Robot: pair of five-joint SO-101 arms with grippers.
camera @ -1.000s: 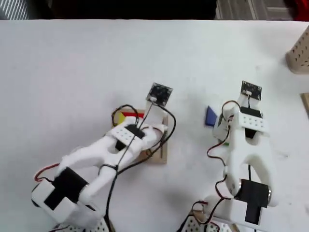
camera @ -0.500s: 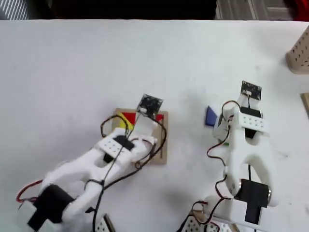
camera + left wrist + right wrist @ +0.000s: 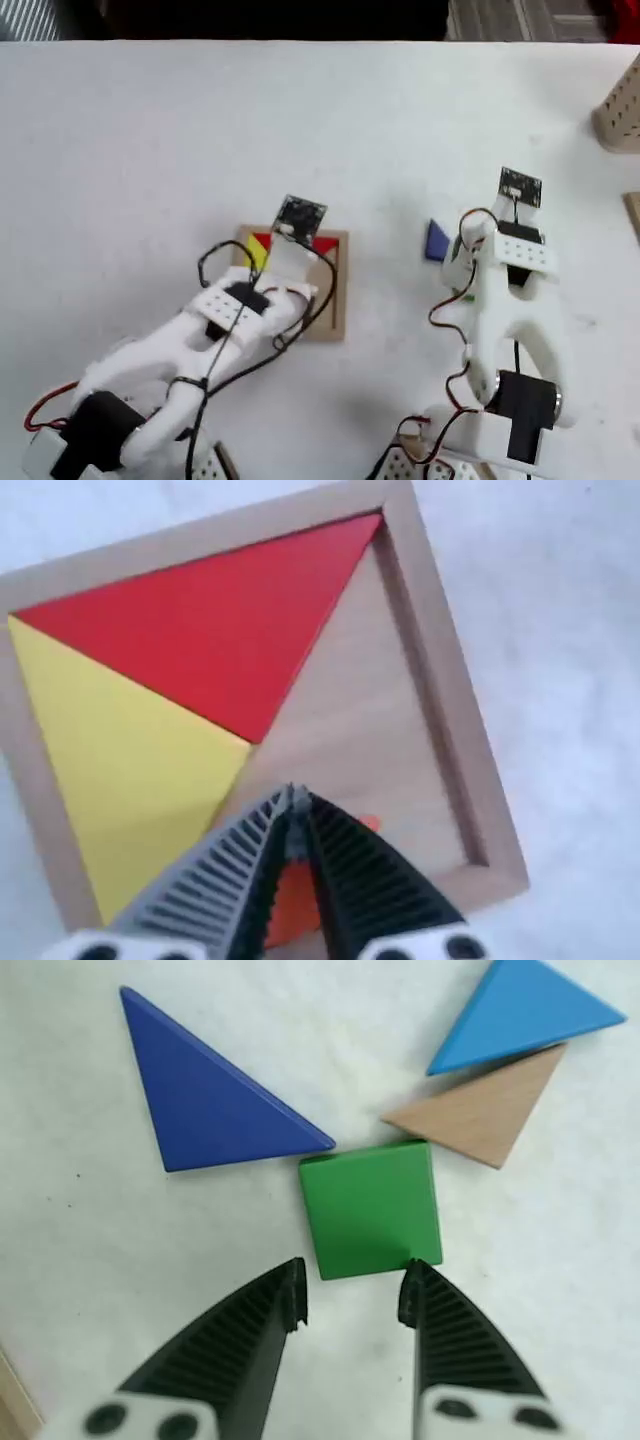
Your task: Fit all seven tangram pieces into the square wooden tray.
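Note:
The square wooden tray [image 3: 337, 300] [image 3: 430, 660] lies left of the table's middle. It holds a red triangle [image 3: 215, 630] [image 3: 325, 244], a yellow triangle [image 3: 120, 780] [image 3: 255, 251] and an orange piece [image 3: 298, 900]. My left gripper [image 3: 294, 800] hangs shut over the orange piece, with nothing seen between its fingers. My right gripper [image 3: 352, 1295] stands open just short of a green square [image 3: 370, 1205]. Around the square lie a dark blue triangle [image 3: 205, 1090] [image 3: 436, 240], a light blue triangle [image 3: 520, 1010] and a plain wooden triangle [image 3: 480, 1110].
A perforated wooden block [image 3: 620, 110] stands at the table's right edge, with another wooden edge [image 3: 633, 215] below it. Wide white table lies free behind and to the left of the tray. Cables trail over both arms.
My left arm has drawn back toward the table's near left, uncovering more of the tray's red and yellow pieces. The right arm has kept still.

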